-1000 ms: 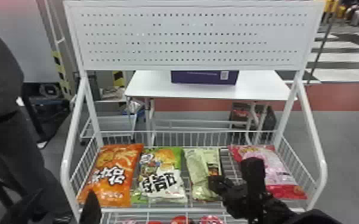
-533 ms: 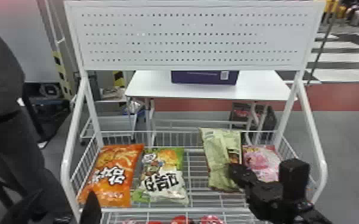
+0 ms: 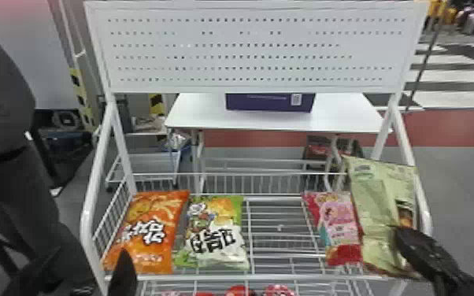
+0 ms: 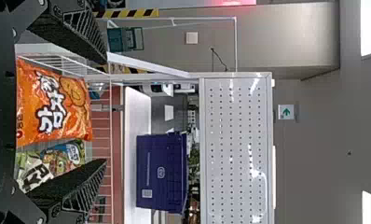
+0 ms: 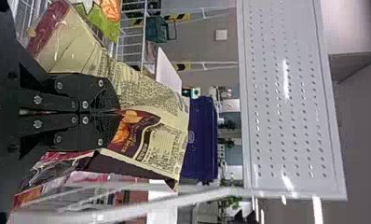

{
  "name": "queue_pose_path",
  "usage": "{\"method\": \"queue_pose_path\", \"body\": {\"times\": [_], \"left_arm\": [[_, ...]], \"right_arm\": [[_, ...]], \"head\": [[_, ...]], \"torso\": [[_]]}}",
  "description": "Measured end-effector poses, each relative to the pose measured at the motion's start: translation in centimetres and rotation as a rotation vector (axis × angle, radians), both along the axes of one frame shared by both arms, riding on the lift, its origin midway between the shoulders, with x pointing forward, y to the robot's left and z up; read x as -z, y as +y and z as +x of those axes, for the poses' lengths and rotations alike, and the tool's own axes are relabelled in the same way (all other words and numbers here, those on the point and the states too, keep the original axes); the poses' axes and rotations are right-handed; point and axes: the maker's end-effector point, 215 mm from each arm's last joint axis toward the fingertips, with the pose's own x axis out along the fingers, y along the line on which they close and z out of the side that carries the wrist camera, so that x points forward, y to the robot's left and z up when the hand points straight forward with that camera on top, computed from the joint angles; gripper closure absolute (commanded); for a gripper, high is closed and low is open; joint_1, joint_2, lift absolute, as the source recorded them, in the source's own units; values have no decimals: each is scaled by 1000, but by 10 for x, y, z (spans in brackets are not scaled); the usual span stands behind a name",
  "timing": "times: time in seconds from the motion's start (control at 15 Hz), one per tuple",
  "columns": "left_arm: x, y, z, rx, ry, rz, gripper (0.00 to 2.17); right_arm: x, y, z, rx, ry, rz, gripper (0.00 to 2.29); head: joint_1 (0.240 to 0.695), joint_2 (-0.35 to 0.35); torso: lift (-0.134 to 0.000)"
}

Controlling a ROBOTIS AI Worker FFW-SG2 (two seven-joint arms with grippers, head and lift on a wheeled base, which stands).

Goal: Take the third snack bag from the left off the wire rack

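Shifted toward 3 o'clock since the earlier frames, the right tool [image 3: 417, 246] has carried the pale green crinkled snack bag [image 3: 382, 212] out of the third place, where bare wire is now seen. In the right wrist view the right tool [image 5: 113, 112] is seen closed flat on one edge of the bag [image 5: 146, 100], with no gap between the fingers. The bag is held tilted at 4 o'clock of the white wire rack [image 3: 275, 236], over its right rim and partly over the pink snack bag [image 3: 336, 224]; whether the two touch cannot be told.

Only a narrow strip is pinched, so the slick film could be pulled free by its own weight. The pink bag could be dragged along, or the bag's free top snagged on the right upright. The left tool [image 3: 124, 275] is parked at 7 o'clock, fingers spread wide and empty [image 4: 97, 109], near the orange snack bag [image 3: 149, 232].
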Motion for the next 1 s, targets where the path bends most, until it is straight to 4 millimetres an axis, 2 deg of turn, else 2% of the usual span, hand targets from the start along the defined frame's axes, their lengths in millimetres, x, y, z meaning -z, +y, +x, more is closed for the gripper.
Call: {"method": "queue_pose_path", "body": {"times": [0.2,0.33,0.47,0.6,1.0], "left_arm": [[1,3,2,-4,-1,1,144],[2,2,3,-5,-1,-2,144],[3,1,4,-4,1,-5,144],[4,1,3,-6,2,-7,144],[1,4,0,-11,1,-2,144]], "right_arm": [[-11,-51,-33,61,-36,23,2246],[-12,-77,-45,96,-37,24,2246],[-13,-92,-50,121,-40,28,2243],[-14,-96,-52,128,-46,34,2246],[-16,-88,-52,108,-53,46,2246]], "head": [[499,0],[499,0],[499,0],[499,0],[499,0]], "torso": [[0],[0],[0],[0],[0]]}}
